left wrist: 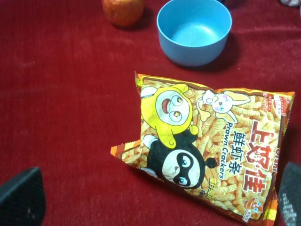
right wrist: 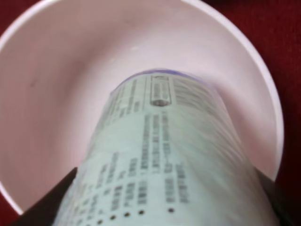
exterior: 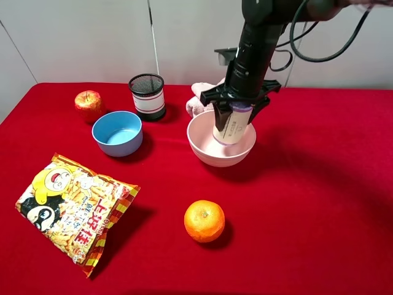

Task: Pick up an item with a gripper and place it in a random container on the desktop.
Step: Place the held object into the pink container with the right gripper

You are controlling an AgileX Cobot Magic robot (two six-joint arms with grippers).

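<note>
My right gripper [exterior: 236,106] is shut on the cream-white cylinder [exterior: 232,126] and holds it tilted, with its lower end inside the pale pink bowl [exterior: 202,146] on the red desktop [exterior: 319,184]. In the right wrist view the cylinder [right wrist: 164,155] fills the frame, its printed label is visible and its purple end points into the bowl [right wrist: 61,70]. The gripper [right wrist: 167,207] has dark fingers on both sides of it. I cannot tell if the cylinder touches the bowl's bottom. My left gripper [left wrist: 155,202] is open and empty above a snack bag [left wrist: 211,146].
A blue bowl [exterior: 117,132], a black mesh cup [exterior: 147,95] and a red apple [exterior: 88,103] stand left of the pink bowl. The snack bag [exterior: 73,212] lies front left. An orange [exterior: 204,220] sits in front of the pink bowl. A pink object [exterior: 196,98] lies behind it.
</note>
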